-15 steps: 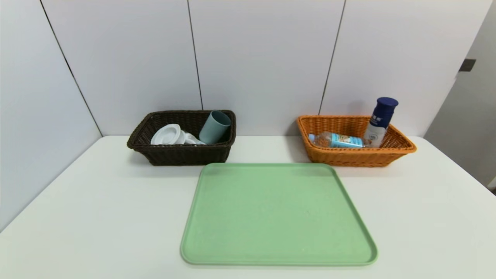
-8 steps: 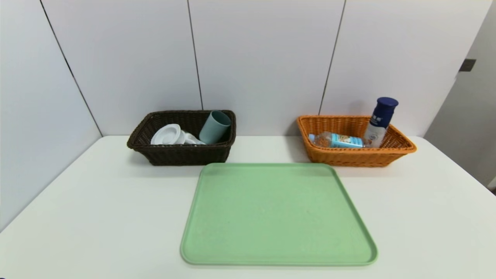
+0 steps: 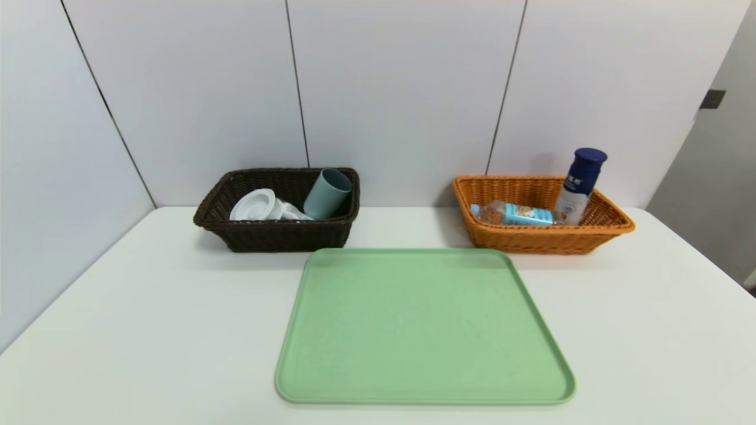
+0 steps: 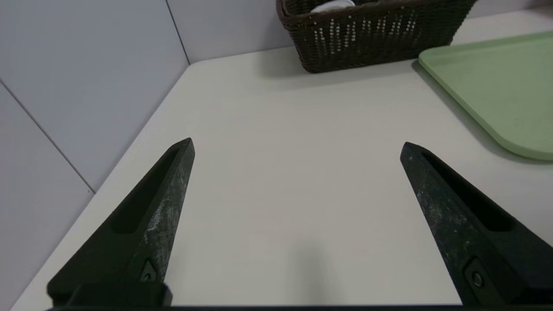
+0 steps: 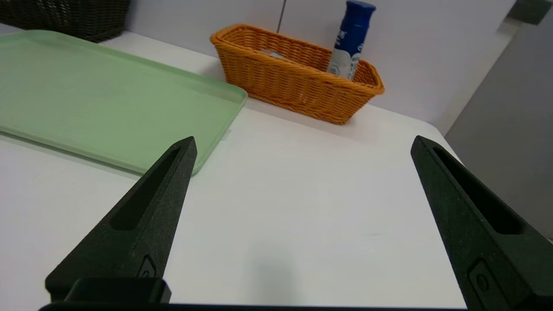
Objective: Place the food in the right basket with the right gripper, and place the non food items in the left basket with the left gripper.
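Evidently sorted: bottles in orange basket (image 3: 614, 224), cup (image 3: 326, 193) and apparently a case in brown basket (image 3: 266, 233); both grippers, left (image 4: 296, 144) and right (image 5: 302, 142), gape empty.

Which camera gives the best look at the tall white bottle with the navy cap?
The head view: the tall white bottle with the navy cap shows from above, leaning in a corner of the orange woven basket. The right wrist view shows only its upper part above the rim. The left wrist view misses it.
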`<state>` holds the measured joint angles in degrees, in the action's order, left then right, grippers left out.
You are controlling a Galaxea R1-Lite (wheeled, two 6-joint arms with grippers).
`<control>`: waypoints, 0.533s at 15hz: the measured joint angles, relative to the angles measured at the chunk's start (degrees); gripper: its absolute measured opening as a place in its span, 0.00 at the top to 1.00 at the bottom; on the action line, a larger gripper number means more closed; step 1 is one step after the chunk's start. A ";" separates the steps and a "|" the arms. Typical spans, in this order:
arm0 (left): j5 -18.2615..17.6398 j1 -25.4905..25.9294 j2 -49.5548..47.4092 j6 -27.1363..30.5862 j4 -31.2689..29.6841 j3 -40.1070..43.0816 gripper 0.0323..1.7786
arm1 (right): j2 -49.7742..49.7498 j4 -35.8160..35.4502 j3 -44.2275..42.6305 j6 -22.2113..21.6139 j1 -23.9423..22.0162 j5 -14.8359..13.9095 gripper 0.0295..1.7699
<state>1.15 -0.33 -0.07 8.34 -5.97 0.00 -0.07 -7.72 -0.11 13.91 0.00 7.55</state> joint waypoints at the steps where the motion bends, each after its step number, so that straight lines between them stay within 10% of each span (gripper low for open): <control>1: -0.38 0.00 0.00 -0.05 0.38 0.00 0.05 | 0.00 0.83 0.04 0.01 0.02 -1.74 0.03; 8: -2.96 -0.02 0.00 -2.45 6.05 0.00 0.05 | 0.00 10.76 -1.21 -4.84 0.05 -4.63 0.03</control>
<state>-1.82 -0.35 -0.07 5.89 0.07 0.00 -0.07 3.05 -1.32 9.07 0.05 2.91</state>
